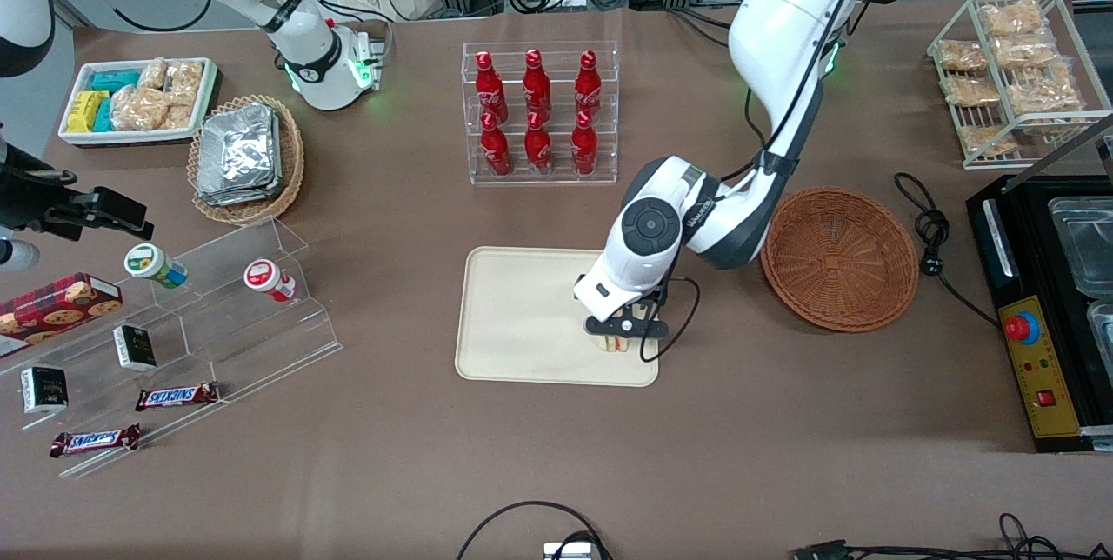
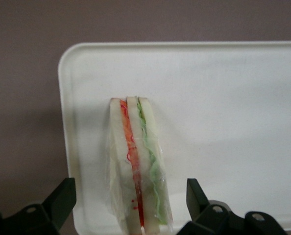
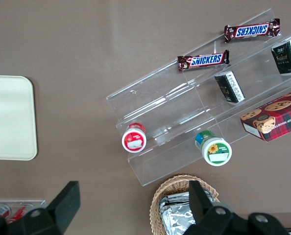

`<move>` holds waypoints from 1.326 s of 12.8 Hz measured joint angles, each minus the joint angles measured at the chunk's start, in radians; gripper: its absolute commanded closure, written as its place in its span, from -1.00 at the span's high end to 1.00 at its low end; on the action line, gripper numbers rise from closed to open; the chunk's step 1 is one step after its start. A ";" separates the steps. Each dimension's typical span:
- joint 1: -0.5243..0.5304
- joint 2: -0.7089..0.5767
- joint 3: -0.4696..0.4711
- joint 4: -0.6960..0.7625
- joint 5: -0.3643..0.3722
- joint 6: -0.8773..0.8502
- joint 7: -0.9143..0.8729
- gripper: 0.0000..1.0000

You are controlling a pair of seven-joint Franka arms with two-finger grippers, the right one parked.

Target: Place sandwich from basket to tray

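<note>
nearly done: sandwich down on the tray

already resting on the tray [image 1: 522, 316], the sandwich [image 1: 616, 343], standing on edge near the corner closest to the front camera and toward the working arm's end. directly over it, the gripper [image 1: 623, 336]; fingers [image 2: 62, 198] spread wide to either side of the wedge, apart from the wrap, holding nothing. judged from this: transfer made, release made, only the lift away left. beside the tray toward the working arm's end, the basket [image 1: 840, 257], nothing in it.

around all this, a brown cloth-covered table [image 1: 391, 456]. toward the parked arm's end, clear stepped shelves [image 1: 217, 316] with snickers bars [image 1: 176, 396], small jars and boxes, plus a tan basket of foil packs [image 1: 243, 156]. farther from the front camera than the tray, a clear rack of red bottles [image 1: 539, 112]. toward the working arm's end, a wire rack of snacks [image 1: 1013, 73] and a black machine [image 1: 1043, 316].
</note>
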 measured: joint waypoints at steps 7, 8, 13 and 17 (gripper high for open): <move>0.146 -0.091 0.012 0.103 0.001 -0.203 -0.006 1.00; 0.165 -0.114 0.013 0.104 0.002 -0.226 -0.005 1.00; 0.271 -0.232 0.015 0.107 0.078 -0.415 0.014 1.00; 0.360 -0.314 0.016 0.107 0.081 -0.535 0.143 1.00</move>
